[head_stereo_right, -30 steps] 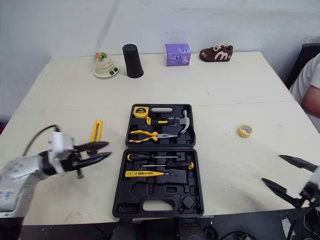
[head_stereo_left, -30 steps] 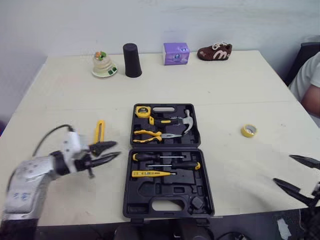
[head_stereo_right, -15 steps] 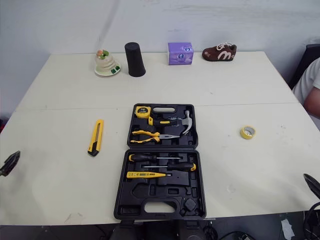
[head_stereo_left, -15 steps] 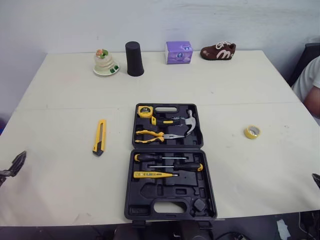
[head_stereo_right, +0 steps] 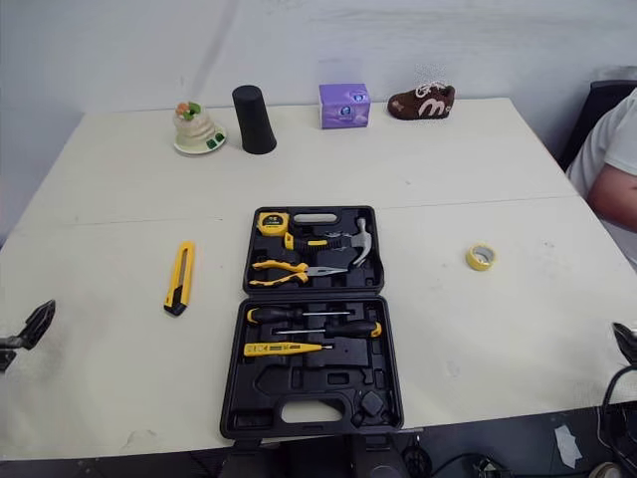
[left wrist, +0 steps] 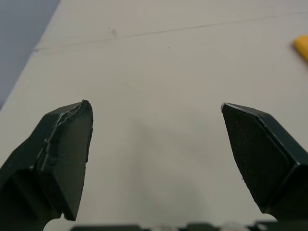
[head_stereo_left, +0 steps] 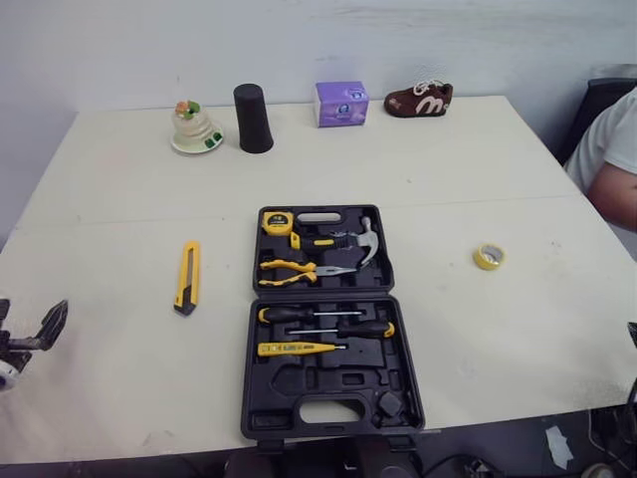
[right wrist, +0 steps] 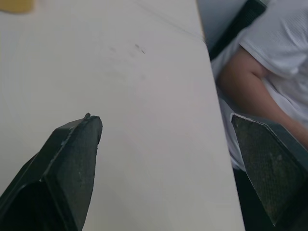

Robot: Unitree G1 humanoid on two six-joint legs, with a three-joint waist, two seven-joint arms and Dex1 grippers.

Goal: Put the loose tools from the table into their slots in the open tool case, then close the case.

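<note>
The black tool case (head_stereo_left: 328, 383) lies open at the table's middle, with a tape measure (head_stereo_left: 278, 222), hammer (head_stereo_left: 360, 242), pliers (head_stereo_left: 299, 269) and screwdrivers (head_stereo_left: 323, 321) in its slots. A yellow utility knife (head_stereo_left: 186, 277) lies loose to the left of the case. A yellow tape roll (head_stereo_left: 488, 257) lies to its right. My left gripper (left wrist: 154, 104) hangs open and empty over bare table at the left edge, well short of the knife, one of its fingers (head_stereo_left: 52, 322) showing there. My right gripper (right wrist: 161, 115) is open and empty at the table's right edge.
Along the far edge stand a small figure on a plate (head_stereo_left: 193, 126), a black cup (head_stereo_left: 253, 118), a purple box (head_stereo_left: 341, 103) and a brown shoe (head_stereo_left: 418, 100). A person in a white shirt (head_stereo_left: 609, 159) sits at the right side, close to my right gripper.
My left gripper has drawn back from beside the knife to the table's left edge. My right gripper has pulled back off to the right edge. The knife and case lie unmoved.
</note>
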